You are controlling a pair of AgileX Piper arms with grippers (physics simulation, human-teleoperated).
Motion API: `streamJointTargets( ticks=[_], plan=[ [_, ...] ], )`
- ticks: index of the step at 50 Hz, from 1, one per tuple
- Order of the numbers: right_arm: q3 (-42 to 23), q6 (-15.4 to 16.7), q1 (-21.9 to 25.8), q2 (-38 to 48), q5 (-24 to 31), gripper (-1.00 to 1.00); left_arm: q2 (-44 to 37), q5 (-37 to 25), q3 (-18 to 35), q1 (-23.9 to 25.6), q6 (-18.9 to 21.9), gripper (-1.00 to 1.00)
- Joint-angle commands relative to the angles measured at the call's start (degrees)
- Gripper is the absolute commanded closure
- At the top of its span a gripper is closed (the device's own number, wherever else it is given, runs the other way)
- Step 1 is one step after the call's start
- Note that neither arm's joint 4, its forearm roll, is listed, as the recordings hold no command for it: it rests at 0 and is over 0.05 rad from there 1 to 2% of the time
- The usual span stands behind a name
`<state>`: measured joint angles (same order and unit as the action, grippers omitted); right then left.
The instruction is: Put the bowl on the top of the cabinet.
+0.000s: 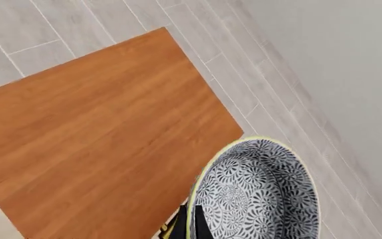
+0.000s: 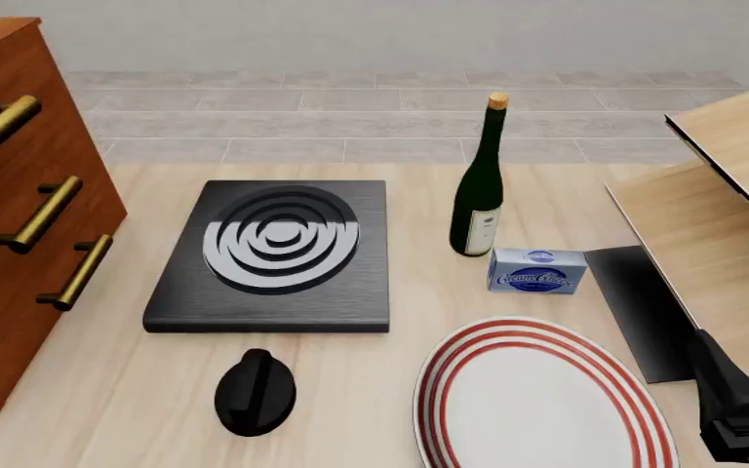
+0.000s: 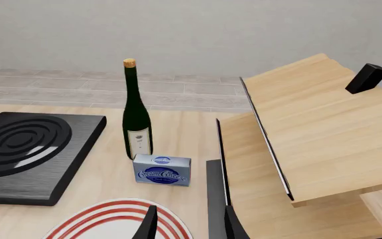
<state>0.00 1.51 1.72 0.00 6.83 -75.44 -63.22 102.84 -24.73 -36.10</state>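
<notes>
Reddish-brown cabinet (image 2: pixel 17 214): it stands at the left edge of the table in the front view, with three brass bar handles (image 2: pixel 39 213) on its front; the left wrist view looks down on its flat wooden top (image 1: pixel 98 134).
Bowl (image 1: pixel 257 191): white with a dense dark navy flower pattern and a pale rim; it shows only in the left wrist view, held up in the air, its rim overlapping the edge of the cabinet top in that picture. I cannot tell if it touches the wood.
Left gripper (image 1: pixel 189 221): only a dark finger part shows at the rim of the bowl, so it grasps the bowl by its rim.
Right gripper (image 3: pixel 187 226): low at the right front of the table, its two fingers apart with nothing between them, just beside the plate.
Plate (image 2: pixel 544 400): flat, white with red rings, at the near side of the table.
Stove plate (image 2: pixel 273 255): black, with silver rings, between the cabinet and the bottle.
Bottle (image 2: pixel 479 185): dark green, upright, with a cork.
Cream cheese box (image 2: pixel 537 270): blue, just beside the bottle.
Black knob-shaped object (image 2: pixel 255 392): in front of the stove plate.
Plywood structure (image 2: pixel 726 205): light wood, at the right.
</notes>
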Motion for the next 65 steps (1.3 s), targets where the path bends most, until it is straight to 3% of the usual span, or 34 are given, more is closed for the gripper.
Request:
streamJointTargets(
  ticks=[1, 25, 65],
  plan=[
    [0.0, 0.0, 0.0, 0.0, 0.0, -1.0, 0.14, -0.87, 1.38, -4.08, -0.71, 1.0],
    [0.0, 0.0, 0.0, 0.0, 0.0, -1.0, -0.26, -0.85, 0.98, -11.64, -1.1, 1.0],
    [0.0, 0.0, 0.0, 0.0, 0.0, -1.0, -0.79, 3.35, -5.67, -16.84, -0.47, 1.0]
  ],
)
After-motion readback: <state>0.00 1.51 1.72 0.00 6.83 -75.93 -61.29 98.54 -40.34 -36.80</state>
